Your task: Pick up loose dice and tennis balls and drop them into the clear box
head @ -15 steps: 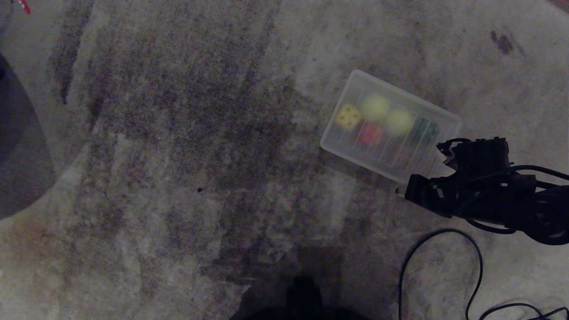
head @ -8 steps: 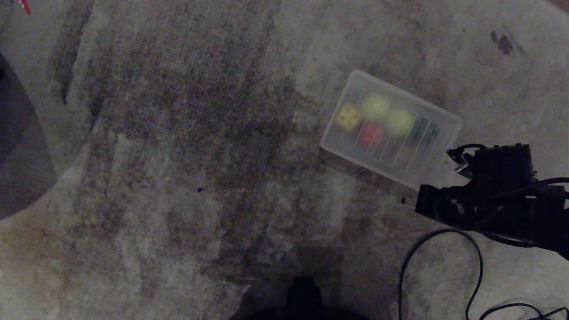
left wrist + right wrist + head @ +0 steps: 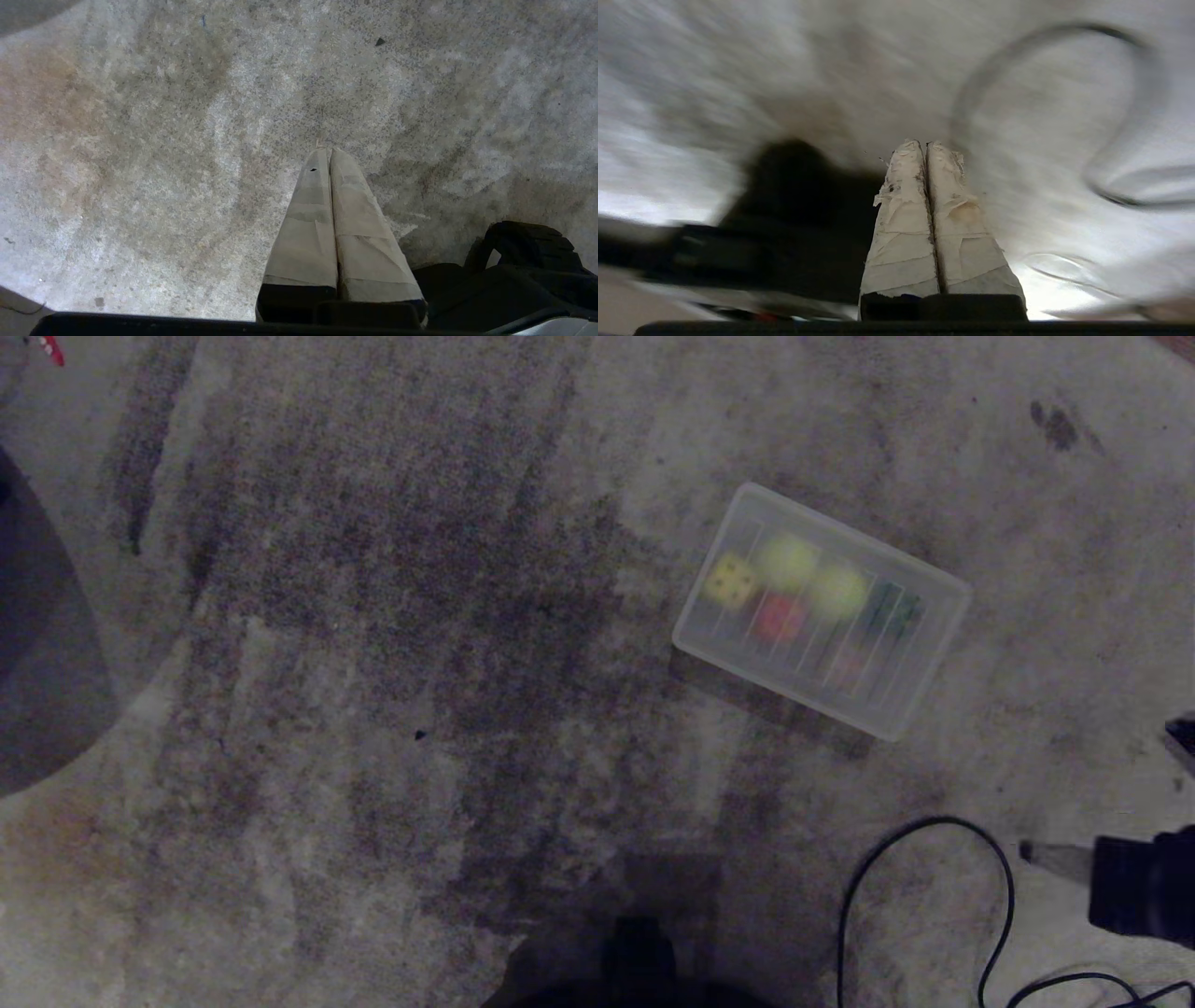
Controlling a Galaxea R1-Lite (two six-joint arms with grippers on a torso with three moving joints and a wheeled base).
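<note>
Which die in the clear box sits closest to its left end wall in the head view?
The yellow die. It sits at the left end of the clear box, left of the red die; the dark green die is at the opposite end.

- My right gripper [image 3: 1032,850] pulls back from the box [image 3: 920,714], now well apart from it, near the cable [image 3: 934,823].
- Box's near corner shows uncovered.
</note>
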